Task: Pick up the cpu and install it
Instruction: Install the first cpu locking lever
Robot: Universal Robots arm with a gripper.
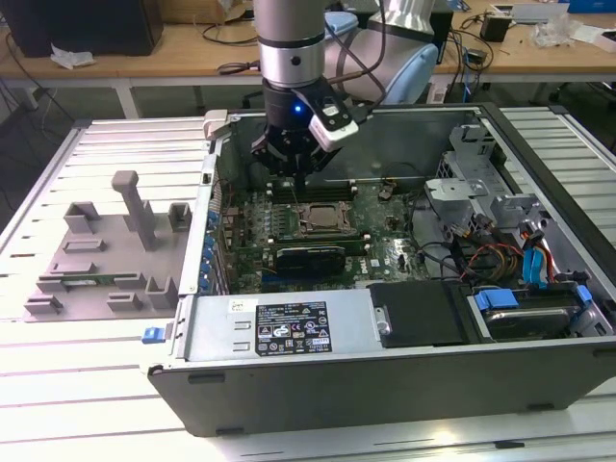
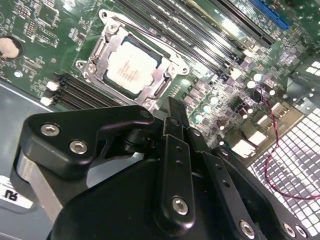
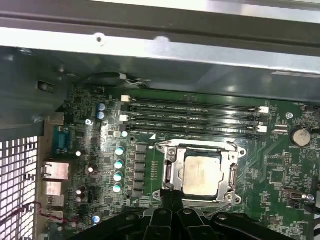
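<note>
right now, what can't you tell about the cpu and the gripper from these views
- CPU seating: it lies inside the socket frame in both wrist views, but whether it sits fully flat cannot be told.

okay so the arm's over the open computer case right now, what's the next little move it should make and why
Probably lift straight up, clear of the case. The square silver-topped cpu already lies inside the metal socket frame on the green motherboard, and the black gripper hangs just beside it, holding nothing.
</note>
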